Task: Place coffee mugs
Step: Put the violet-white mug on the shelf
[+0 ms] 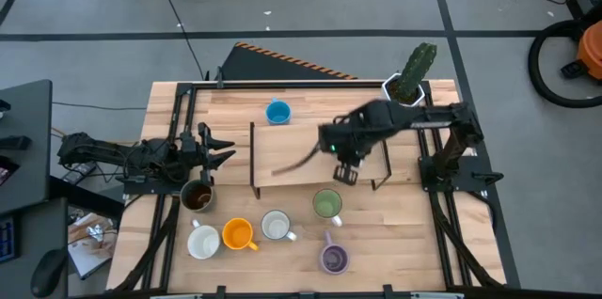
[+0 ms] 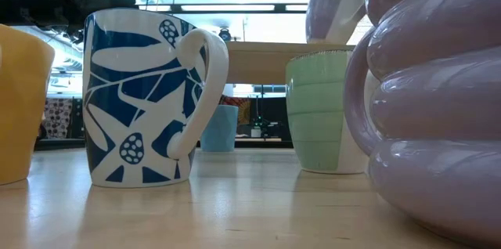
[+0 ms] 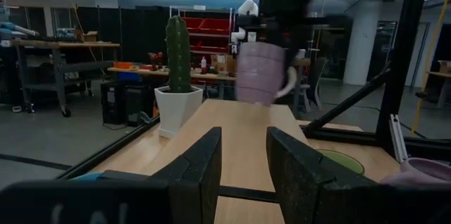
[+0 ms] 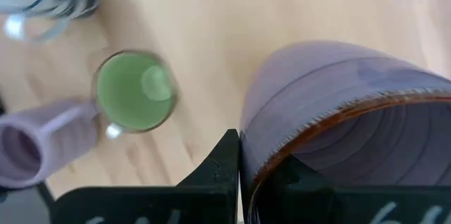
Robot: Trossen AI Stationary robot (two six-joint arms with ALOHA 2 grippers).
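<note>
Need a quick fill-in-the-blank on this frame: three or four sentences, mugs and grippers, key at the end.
1. The right gripper is shut on the rim of a ____ mug, lifted above the table.
2. On the table below that gripper stands the ____ mug.
3. The cactus pot stands at the table's far ____ corner in the high view.
4. The left gripper holds ____.

Missing words: purple; green; right; nothing
</note>
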